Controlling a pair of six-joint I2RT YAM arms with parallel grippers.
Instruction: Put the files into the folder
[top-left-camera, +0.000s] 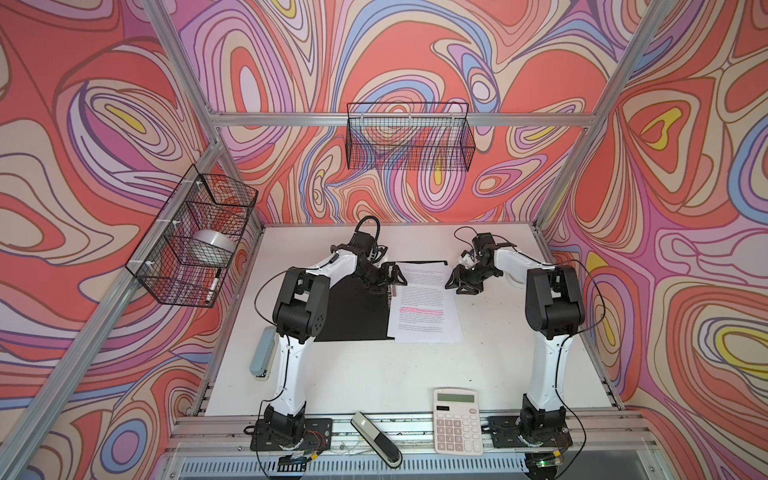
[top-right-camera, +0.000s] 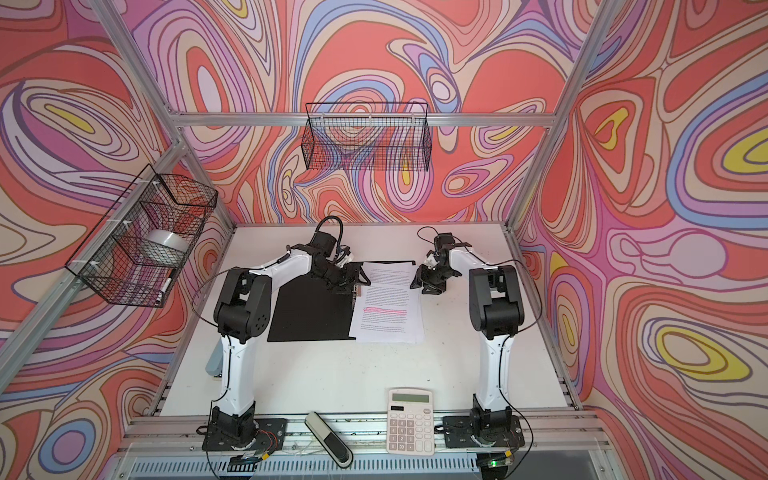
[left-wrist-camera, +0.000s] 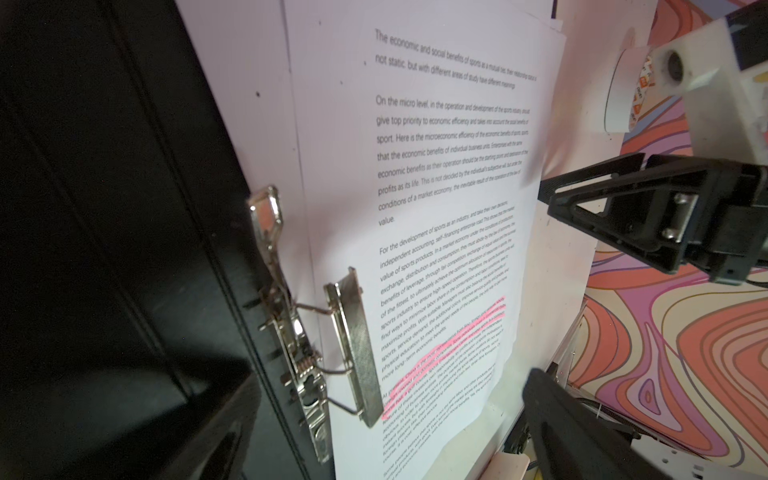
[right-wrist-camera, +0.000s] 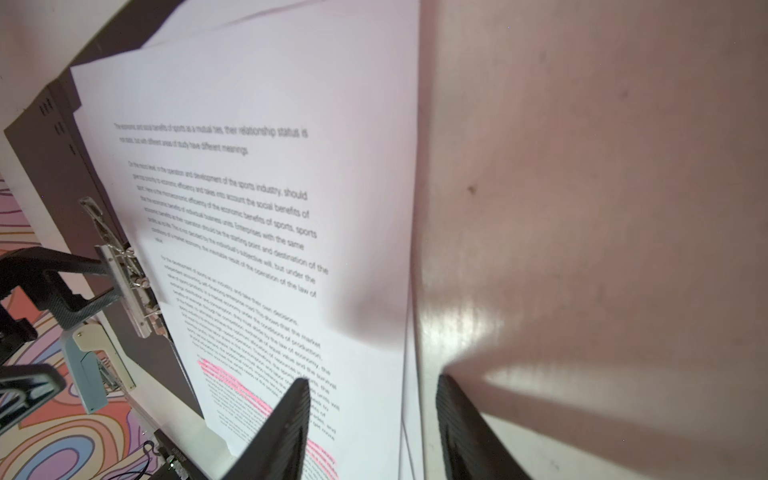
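Hovering wide open, left gripper (top-left-camera: 388, 280) straddles the silver metal spine clip (left-wrist-camera: 353, 345) | right gripper (right-wrist-camera: 374, 380), jaws apart and empty, well beyond the clip | white printed paper files (top-left-camera: 422, 307) on the black-lined plastic folder (top-left-camera: 353, 311), margin under the clip's bar | step: seating sheets | next: probably clamp clip.

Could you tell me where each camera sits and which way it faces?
Top views: high over the arm bases, looking down at the table; left arm, right arm, folder, files show.
Left wrist: on the left arm, facing files and metal clip; left gripper's fingers show.
Right wrist: on the right arm, facing the files' edge; right gripper's fingers show.
Shared: both wrist views show the clip.
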